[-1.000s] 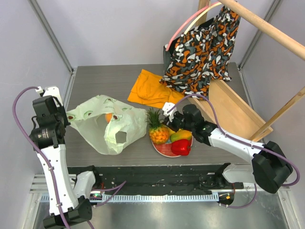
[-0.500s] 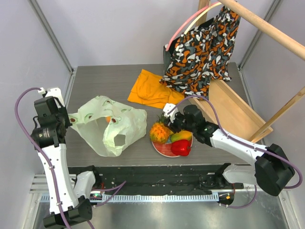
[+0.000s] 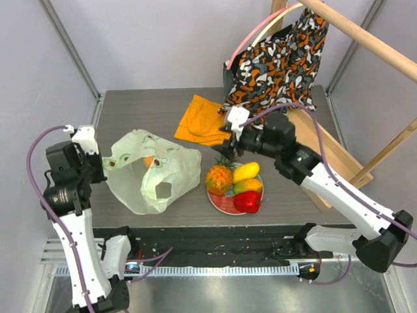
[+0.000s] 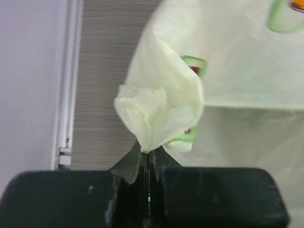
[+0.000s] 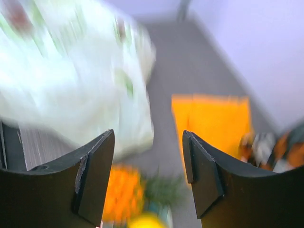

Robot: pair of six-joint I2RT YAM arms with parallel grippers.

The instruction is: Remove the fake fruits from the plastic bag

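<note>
The pale-green plastic bag [image 3: 153, 173] lies at the table's left, one orange fruit [image 3: 148, 160] showing in its opening. My left gripper [image 3: 103, 167] is shut on a bunched corner of the bag [image 4: 156, 111] at its left edge. The orange pineapple [image 3: 219, 177], a yellow mango [image 3: 245, 171], another mango [image 3: 247, 186] and the red pepper [image 3: 247, 202] lie on the red plate [image 3: 221, 203]. My right gripper [image 3: 229, 145] is open and empty, raised above and behind the plate. The pineapple [image 5: 124, 194] shows blurred below its fingers.
An orange cloth [image 3: 205, 122] lies behind the plate and also shows in the right wrist view [image 5: 213, 123]. An orange-black patterned fabric bag [image 3: 277, 68] hangs on a wooden rack [image 3: 326, 153] at the back right. Grey walls close the sides.
My right gripper has let go of the pineapple, which now lies on the plate, and has lifted up and back. My left gripper has shifted right, pulling the bag's corner.
</note>
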